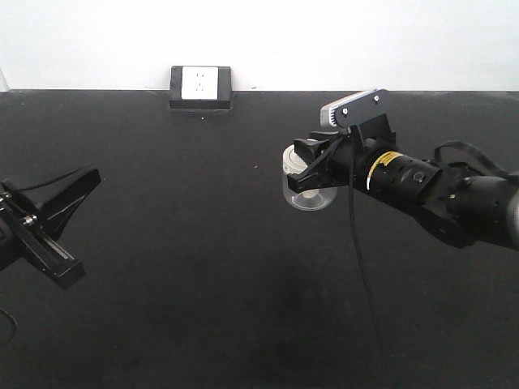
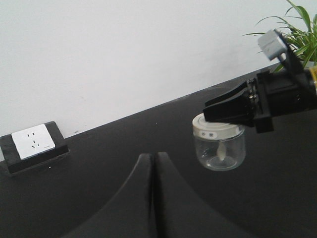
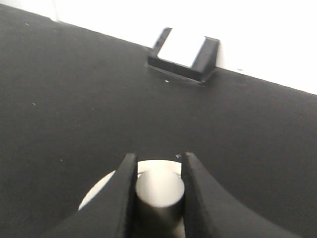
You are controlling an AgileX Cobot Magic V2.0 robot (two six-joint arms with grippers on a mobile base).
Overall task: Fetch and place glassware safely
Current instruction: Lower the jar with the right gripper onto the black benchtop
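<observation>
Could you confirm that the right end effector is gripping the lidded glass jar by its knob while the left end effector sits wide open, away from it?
Not quite. The left end effector is shut, its fingers pressed together, as the left wrist view shows. The rest holds: the right end effector grips the knob of the glass jar, and the left one is away from it.

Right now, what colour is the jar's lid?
Cream-white, with small dark marks on its rim; the jar's lid shows best in the left wrist view.

Setting: we read this as a lab-style test bench | cues: broad black tabletop (image 1: 162, 284), plain white wall (image 1: 324, 40), loose wall socket box (image 1: 201, 87), potted plant (image 2: 297, 29) at table's edge
</observation>
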